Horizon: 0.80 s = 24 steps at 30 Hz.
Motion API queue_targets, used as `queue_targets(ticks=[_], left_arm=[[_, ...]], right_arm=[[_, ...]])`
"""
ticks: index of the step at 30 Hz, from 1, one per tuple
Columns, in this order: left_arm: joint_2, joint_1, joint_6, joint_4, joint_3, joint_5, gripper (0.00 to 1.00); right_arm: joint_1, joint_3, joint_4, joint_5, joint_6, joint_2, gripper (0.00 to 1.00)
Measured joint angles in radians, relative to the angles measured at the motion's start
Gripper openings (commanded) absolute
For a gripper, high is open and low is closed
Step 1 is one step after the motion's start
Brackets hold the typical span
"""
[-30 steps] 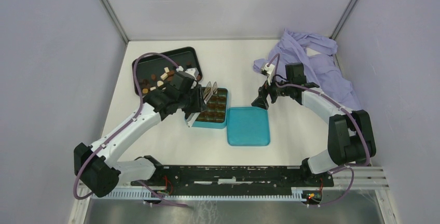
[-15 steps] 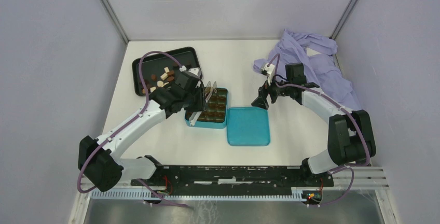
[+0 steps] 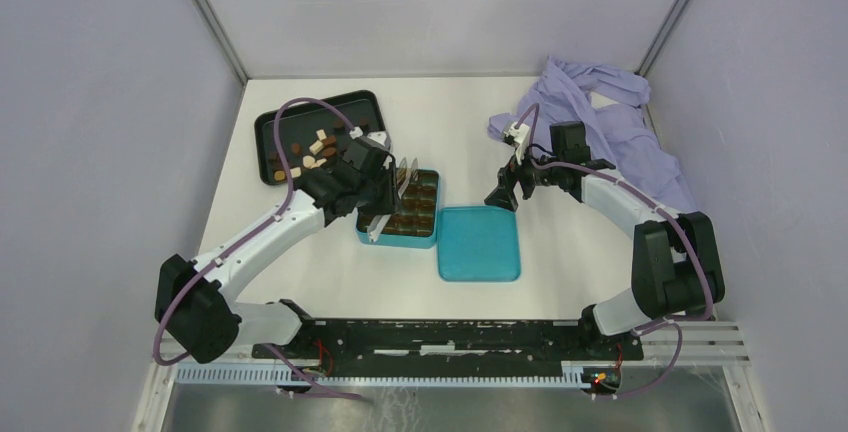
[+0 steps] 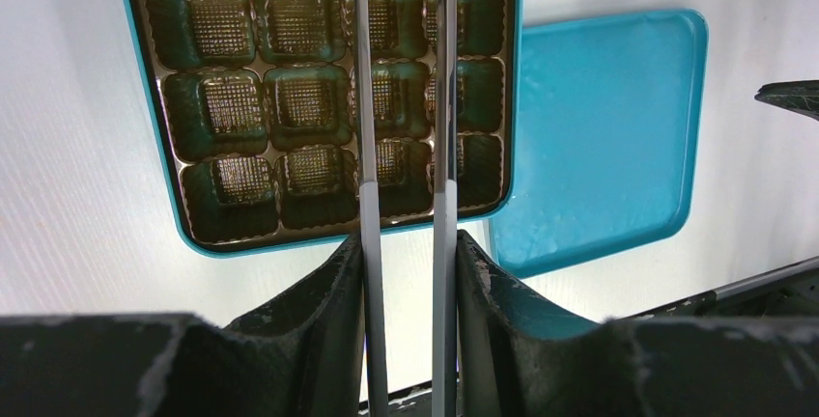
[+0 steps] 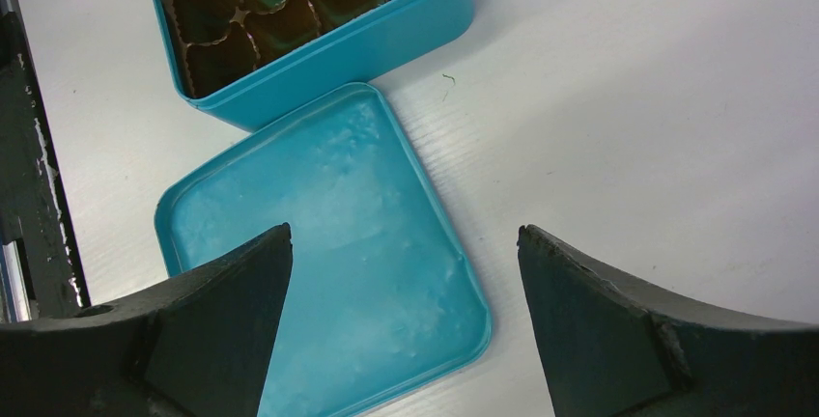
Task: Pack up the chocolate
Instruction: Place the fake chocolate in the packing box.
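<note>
The chocolate (image 3: 310, 152) lies as several small brown and cream pieces on a black tray (image 3: 350, 107) at the back left. My left gripper (image 3: 385, 192) (image 4: 408, 238) is shut on metal tongs (image 3: 405, 174) (image 4: 365, 98). Their two blades reach over the open teal box (image 3: 405, 239) (image 4: 512, 98). The blade tips run out of the wrist view, so what they hold is hidden. The brown cups nearest me are empty. My right gripper (image 3: 503, 195) (image 5: 406, 234) hangs open over the teal lid (image 3: 478, 244) (image 5: 328, 272), holding nothing.
The lid (image 4: 608, 137) lies flat just right of the box, inner side up. A crumpled purple cloth (image 3: 610, 122) fills the back right corner. Grey walls close in the white table on three sides.
My left arm has shifted slightly, carrying the tongs a little lower over the box. The right arm has not moved.
</note>
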Motion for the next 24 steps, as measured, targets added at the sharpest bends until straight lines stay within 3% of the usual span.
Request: queue_targets(ticks=[24], left_arm=[[0.016,-0.011,0.0,0.002,0.0,-0.026,0.43]], right_arm=[[0.0,-0.003,0.0,-0.001,0.0,0.0,0.93]])
